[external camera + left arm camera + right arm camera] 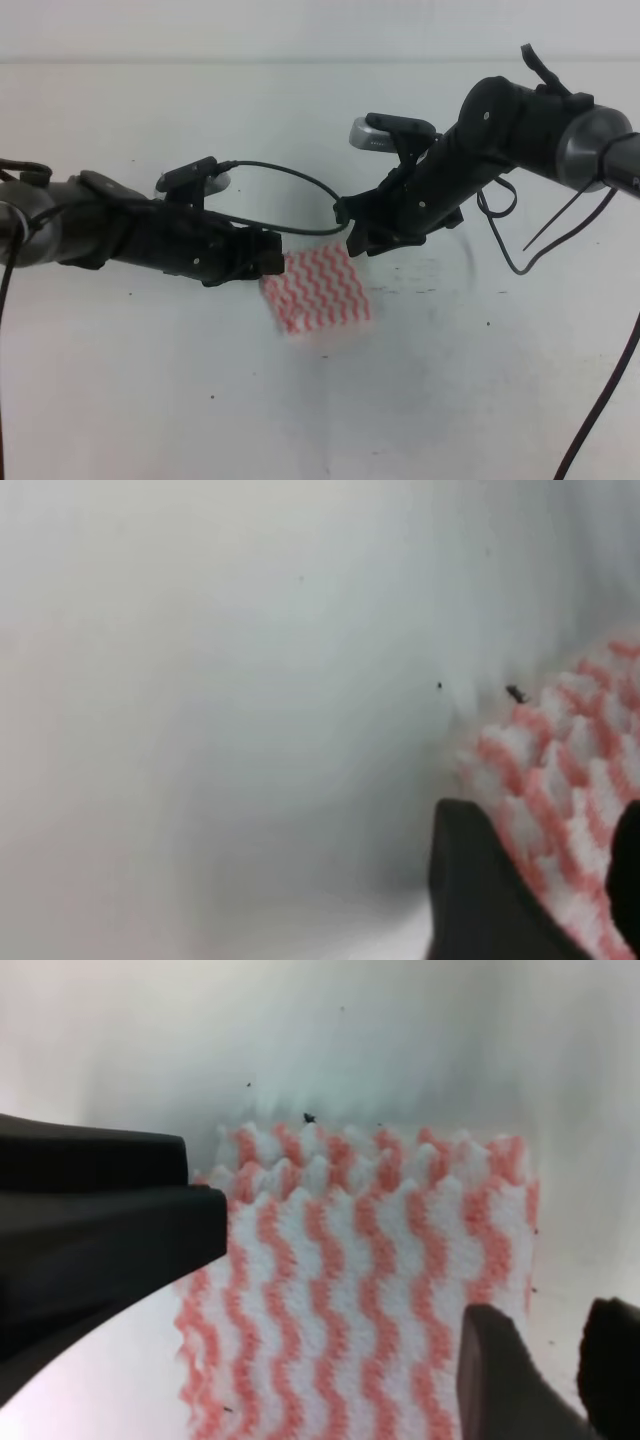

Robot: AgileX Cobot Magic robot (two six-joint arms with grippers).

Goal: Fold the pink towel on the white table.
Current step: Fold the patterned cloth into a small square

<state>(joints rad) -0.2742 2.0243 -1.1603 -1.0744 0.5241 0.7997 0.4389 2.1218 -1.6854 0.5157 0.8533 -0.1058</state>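
The pink towel lies folded into a small rectangle with stacked wavy edges near the middle of the white table. My left gripper is at its upper left corner. In the left wrist view the dark fingers stand close together with the towel between them. My right gripper is at the towel's upper right corner. In the right wrist view its fingers are nearly together over the towel's near corner, which they hide. The left gripper touches the opposite edge there.
A black cable loops above the left arm, just behind the towel. More cables hang under the right arm. The table's far edge meets a pale wall at the back.
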